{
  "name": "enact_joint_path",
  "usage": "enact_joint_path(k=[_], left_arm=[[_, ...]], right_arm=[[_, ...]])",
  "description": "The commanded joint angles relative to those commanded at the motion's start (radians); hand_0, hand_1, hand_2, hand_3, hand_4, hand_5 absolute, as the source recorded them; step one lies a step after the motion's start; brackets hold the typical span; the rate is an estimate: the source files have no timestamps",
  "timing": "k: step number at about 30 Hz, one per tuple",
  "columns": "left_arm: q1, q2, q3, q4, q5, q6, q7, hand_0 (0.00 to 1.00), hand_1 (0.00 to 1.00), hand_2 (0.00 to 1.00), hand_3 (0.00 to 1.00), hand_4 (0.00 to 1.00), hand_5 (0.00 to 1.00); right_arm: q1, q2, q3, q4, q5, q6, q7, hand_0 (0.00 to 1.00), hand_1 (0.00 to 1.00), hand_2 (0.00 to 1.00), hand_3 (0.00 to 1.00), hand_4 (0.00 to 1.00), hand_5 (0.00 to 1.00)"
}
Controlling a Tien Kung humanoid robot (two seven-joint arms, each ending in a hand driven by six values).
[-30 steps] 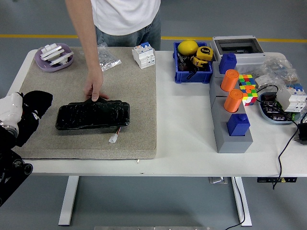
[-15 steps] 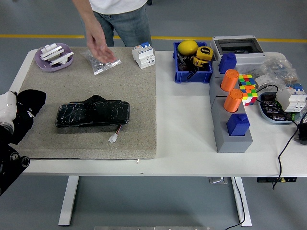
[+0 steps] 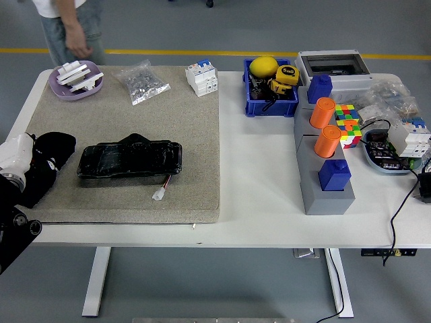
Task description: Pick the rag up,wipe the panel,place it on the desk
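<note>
Left robot hand (image 3: 20,161) grips the black rag (image 3: 46,161), which hides its fingers

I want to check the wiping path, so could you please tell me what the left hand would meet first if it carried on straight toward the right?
Probably the glossy black rectangular panel on the beige mat; the left hand, holding a black rag, sits just left of it.

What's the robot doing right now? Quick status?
Left hand shut on black rag, beside panel. Right hand out of view. Person stands clear at far left.
</note>
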Motion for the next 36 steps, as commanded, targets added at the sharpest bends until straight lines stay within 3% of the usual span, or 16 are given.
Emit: enact_joint_path(k=[11,12,20,27,36], left_arm=[[0.0,0.011,-0.006,-0.009,0.005,-0.02,0.016,0.475,0.593,0.561,0.573,0.763,0.014],[0.0,0.012,-0.009,-0.012,0.004,-0.02,0.015,0.499,0.66,0.597,0.564,0.882,0.163],[-0.004,0.023,-0.019,-0.027,-0.009,-0.019,0.011,0.507,0.669,0.62,0.561,0.892,0.19],[-0.004,0.03,-0.024,-0.037,-0.098,-0.034,0.01,0.511,0.671,0.656,0.568,0.91,0.226],[0.001,0.048,-0.033,-0.088,-0.11,-0.045,0.023,0.519,0.675,0.69,0.584,0.94,0.286]], right_arm=[[-0.001,0.0,-0.002,0.0,0.004,0.0,0.003,0.711,0.471,0.631,0.618,0.998,0.555],[-0.001,0.0,-0.001,0.0,0.003,0.0,0.003,0.711,0.467,0.63,0.617,0.998,0.553],[0.003,0.001,0.004,0.0,0.0,-0.001,0.001,0.712,0.46,0.629,0.616,0.998,0.552],[0.004,0.0,0.013,0.0,-0.007,-0.004,-0.002,0.711,0.46,0.629,0.616,0.998,0.552],[0.002,0.0,0.03,0.0,-0.022,-0.006,-0.01,0.713,0.453,0.629,0.616,0.998,0.552]])
